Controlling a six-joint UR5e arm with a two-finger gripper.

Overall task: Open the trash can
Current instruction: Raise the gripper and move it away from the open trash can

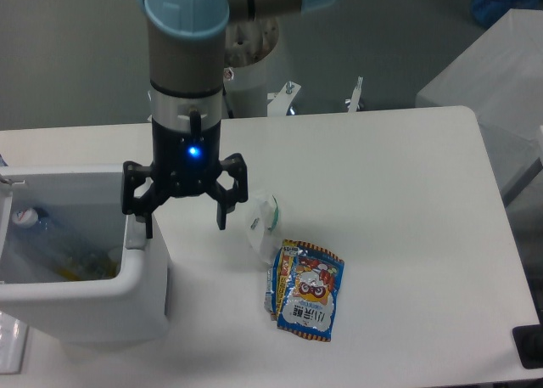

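Now trash can [85, 299] at near left table [399, 193] edge, lid up, litter visible inside. Gripper [182, 211] above its right rim, jaws apart, empty. Snack packets [305, 288] right of it.

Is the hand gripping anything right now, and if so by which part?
Nothing is held. The hand is open, one finger at the trash can edge, the other over bare table.

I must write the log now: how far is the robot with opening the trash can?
Done, it seems: the trash can is open, its inside with rubbish showing from above. In hand: the gripper is open and holds nothing, one finger over the can's right rim, the other over the table. Left: only lifting the arm clear. The snack packet lies untouched.
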